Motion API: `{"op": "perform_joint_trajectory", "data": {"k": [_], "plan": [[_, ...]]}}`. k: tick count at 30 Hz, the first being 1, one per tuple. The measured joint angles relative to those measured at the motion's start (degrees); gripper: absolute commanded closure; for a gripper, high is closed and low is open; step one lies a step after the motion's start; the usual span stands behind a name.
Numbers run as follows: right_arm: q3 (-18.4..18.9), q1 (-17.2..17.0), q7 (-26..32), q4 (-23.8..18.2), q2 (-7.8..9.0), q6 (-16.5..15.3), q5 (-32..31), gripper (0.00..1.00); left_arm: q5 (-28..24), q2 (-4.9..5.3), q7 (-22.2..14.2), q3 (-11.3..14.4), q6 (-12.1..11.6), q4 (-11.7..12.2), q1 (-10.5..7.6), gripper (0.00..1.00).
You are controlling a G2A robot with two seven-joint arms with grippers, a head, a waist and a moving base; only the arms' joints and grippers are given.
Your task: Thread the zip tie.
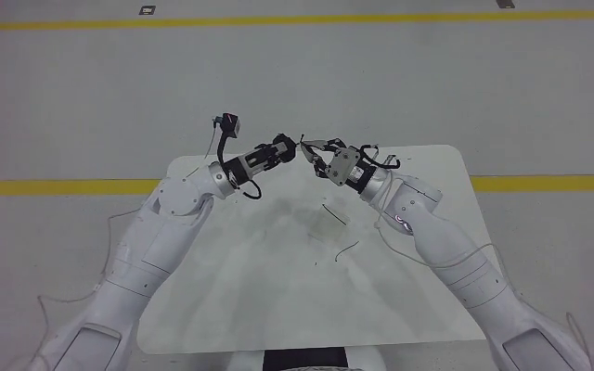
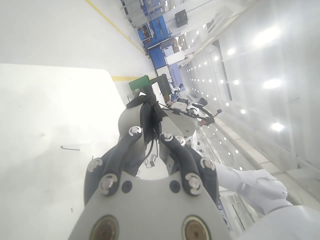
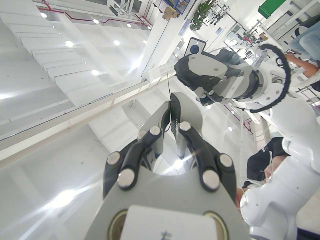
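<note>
right gripper (image 3: pixel 170 102) pinches one thin black plastic zip tie (image 3: pixel 168 84), left gripper (image 2: pixel 150 109) pressed together. we count two spare black ties (image 1: pixel 332 213) lying loose.

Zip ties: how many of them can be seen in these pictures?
3. One zip tie is pinched in the right claw above the far edge of the table; two loose ties lie near its middle. Arms may hide others.

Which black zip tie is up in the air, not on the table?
The thin black zip tie pinched in the right gripper; two other ties lie flat on the white table.
</note>
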Motion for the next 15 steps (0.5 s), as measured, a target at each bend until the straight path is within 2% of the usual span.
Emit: {"op": "perform_joint_trajectory", "data": {"k": [15], "plan": [[0.0,0.0,0.0,0.0,0.0,0.0,0.0,1.0,1.72,-3.61,-2.57,-2.6,0.0,2.49,-0.22,1.0]]}}
